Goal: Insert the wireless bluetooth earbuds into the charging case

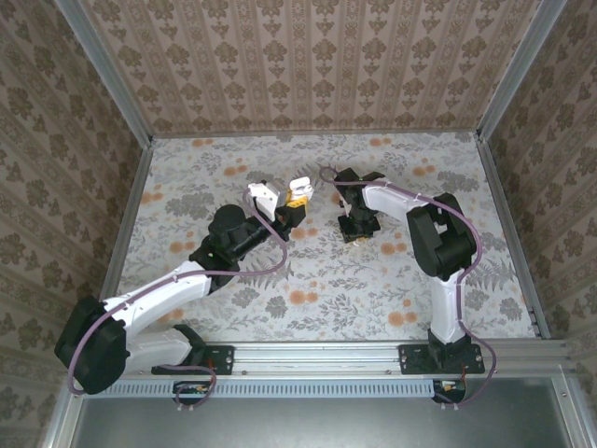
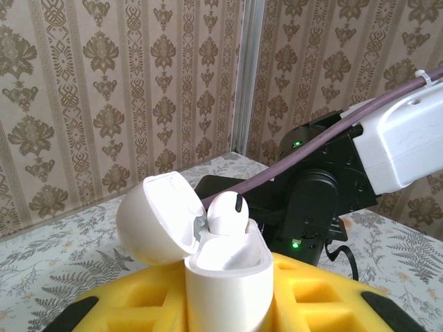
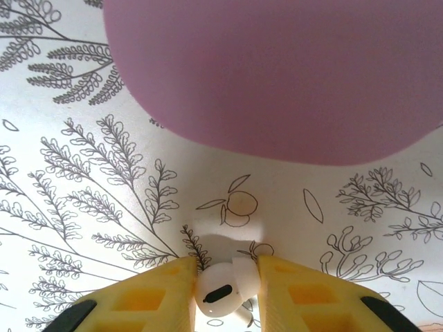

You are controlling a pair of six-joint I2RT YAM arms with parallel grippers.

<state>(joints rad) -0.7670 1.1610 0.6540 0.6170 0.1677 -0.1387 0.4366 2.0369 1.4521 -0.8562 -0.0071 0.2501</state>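
The white earbud lies on the flowered worktop, and the right tool stands over it with a yellow finger pressed to each side, so I would call it clenched on the bud. The bud is low between the fingers, with its stem pointing back toward the wrist. Off to the left, well apart and raised above the worktop, the left tool is clamped on the body of the charging case. The lid is thrown back and a second earbud already sits in the far socket (its dark vent facing up). The step in hand, as I judge it, is the pick. It should go best as a straight, slow lift, because so small and smooth a piece could swivel or squirt out if the fingers bear on its rounded head and not across its middle. Once the bud is clear, the stem needs turning downward before it reaches the open socket, which looks to be the near one. The left tool should hold the case steady and tilted toward the approach. A blurred pink shape hangs close to the right wrist lens, and I cannot tell what it is. It is worth keeping wide of on the way up.
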